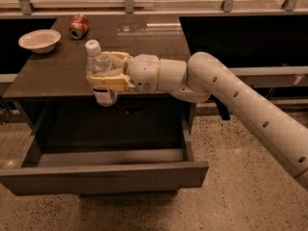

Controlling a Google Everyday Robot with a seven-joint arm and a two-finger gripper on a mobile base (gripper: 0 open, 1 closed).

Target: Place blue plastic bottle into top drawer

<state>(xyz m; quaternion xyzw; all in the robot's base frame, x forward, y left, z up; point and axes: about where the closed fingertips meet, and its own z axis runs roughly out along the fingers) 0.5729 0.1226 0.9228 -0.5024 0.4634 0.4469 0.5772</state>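
Note:
The blue plastic bottle, clear with a white cap and a white label, stands upright in the air at the dark brown table's front edge, above the rear of the drawer. My gripper reaches in from the right and is shut on the bottle's middle, one cream finger in front and one behind. The top drawer, wide, shallow and grey, is pulled out below, its inside dark and showing nothing in it.
A white bowl and a crushed red soda can sit at the back left of the table. A railing runs behind the table. Speckled floor lies to the right of the drawer.

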